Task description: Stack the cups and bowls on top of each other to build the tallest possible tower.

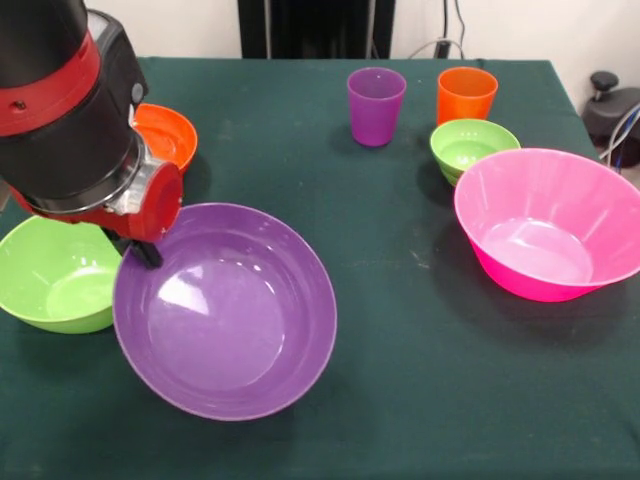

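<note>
A large purple bowl (pixel 225 310) is tilted with its inside toward the camera. My gripper (pixel 143 252) is at its left rim, one black finger (pixel 147 253) showing against the edge, and it looks shut on that rim. A lime green bowl (pixel 55 275) sits left of it. An orange bowl (pixel 172 135) is partly hidden behind my arm. Toward the back stand a purple cup (pixel 376 105) and an orange cup (pixel 466 95), with a small green bowl (pixel 474 148) in front of the orange cup. A huge pink bowl (pixel 550 225) rests at the right. The tower is out of view.
My red and black arm (pixel 70 110) covers the back left of the dark green table (pixel 400 400). A black device (pixel 610 110) with cables stands off the table's right edge.
</note>
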`<act>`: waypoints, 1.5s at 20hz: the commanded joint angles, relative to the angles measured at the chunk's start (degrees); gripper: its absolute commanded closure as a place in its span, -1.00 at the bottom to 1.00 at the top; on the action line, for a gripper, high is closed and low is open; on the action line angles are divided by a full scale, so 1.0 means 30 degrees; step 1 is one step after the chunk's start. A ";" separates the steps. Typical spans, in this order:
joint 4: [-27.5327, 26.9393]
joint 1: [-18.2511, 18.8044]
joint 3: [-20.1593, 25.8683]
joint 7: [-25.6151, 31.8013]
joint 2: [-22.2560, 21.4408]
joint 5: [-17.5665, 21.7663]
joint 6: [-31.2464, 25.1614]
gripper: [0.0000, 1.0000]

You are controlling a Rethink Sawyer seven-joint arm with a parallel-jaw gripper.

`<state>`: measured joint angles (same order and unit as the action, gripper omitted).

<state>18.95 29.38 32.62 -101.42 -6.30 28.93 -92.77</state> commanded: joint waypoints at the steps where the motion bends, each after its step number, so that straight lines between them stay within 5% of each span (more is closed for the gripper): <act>1: 0.1467 -0.0087 0.1192 0.4500 -0.0171 -0.0287 0.0410 1.00; 9: 0.5257 0.0965 0.0216 0.4210 -0.1518 -0.2740 0.0660 1.00; 14: 0.6311 0.1556 0.0086 0.4941 -0.1466 -0.3089 0.1070 1.00; 30: 0.5763 0.1581 0.0617 0.5256 0.0195 -0.2637 0.2492 1.00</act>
<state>31.61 35.23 32.72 -101.42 -7.46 19.64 -89.46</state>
